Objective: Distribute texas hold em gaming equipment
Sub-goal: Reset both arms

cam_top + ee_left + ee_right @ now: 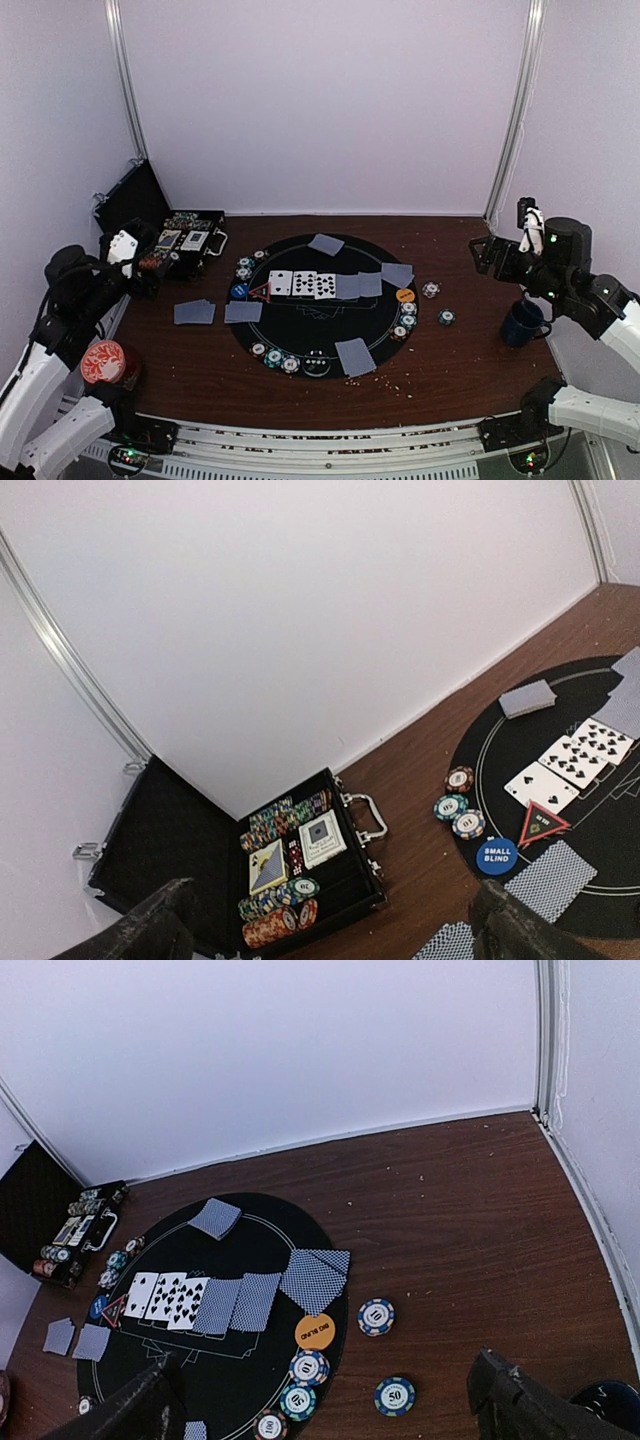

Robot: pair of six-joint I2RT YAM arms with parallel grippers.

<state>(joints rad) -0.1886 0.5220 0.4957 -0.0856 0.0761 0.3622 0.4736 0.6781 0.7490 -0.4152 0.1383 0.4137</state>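
Observation:
A round black mat (pixel 310 345) holds face-up cards (pixel 300 284), grey-blue face-down cards (pixel 355 356), a blue button (pixel 496 854), an orange button (pixel 315 1331), a red triangle marker (pixel 543 823) and striped chips round its rim (pixel 274 356). Two chips (pixel 376 1316) (pixel 395 1395) lie on the table right of the mat. Two face-down card piles (pixel 194 312) lie left of it. My left gripper (pixel 335 935) is open and empty above an open black case (pixel 372 898) of chips and decks. My right gripper (pixel 330 1415) is open and empty above the bare table right of the mat.
A dark blue mug (pixel 522 324) stands at the right edge under the right arm. A red-topped round can (pixel 104 362) stands at the near left. The case lid (pixel 130 195) leans at the back left corner. White walls close in the back and sides.

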